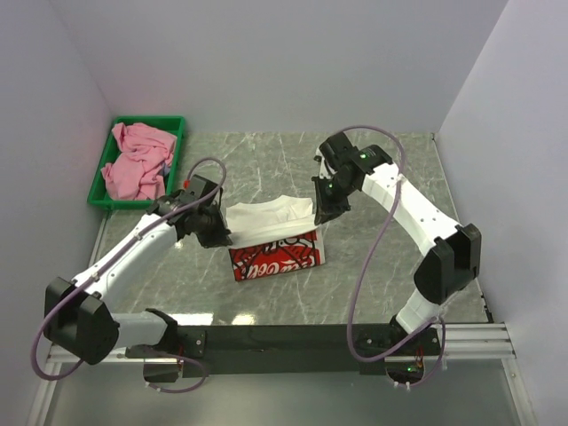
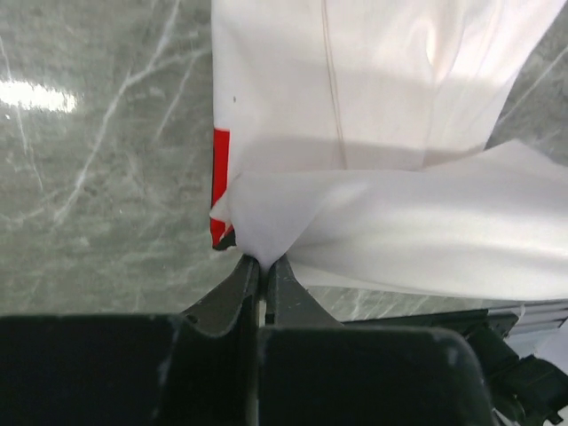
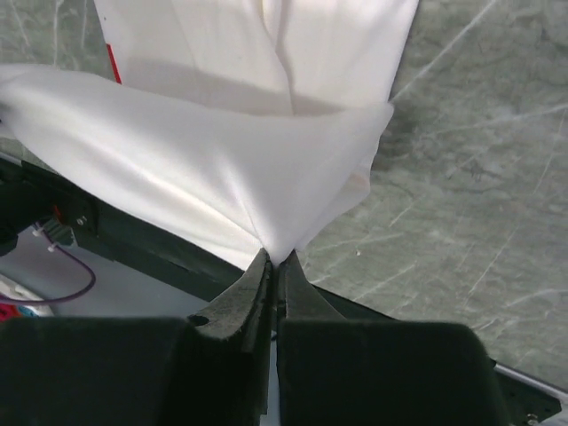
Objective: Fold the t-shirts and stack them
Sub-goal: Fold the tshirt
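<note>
The left gripper (image 2: 262, 262) and right gripper (image 3: 275, 257), each clamped tight on the raised near edge of the large white red-printed fabric t-shirt (image 1: 271, 238) at the middle of the bench (image 1: 266, 160), seem mid-fold; next that edge wants carrying evenly toward the far edge.

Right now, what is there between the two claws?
The white t-shirt: the left claw and right claw each pinch one end of its lifted fold, which spans the gap, clearest in the top view.
</note>
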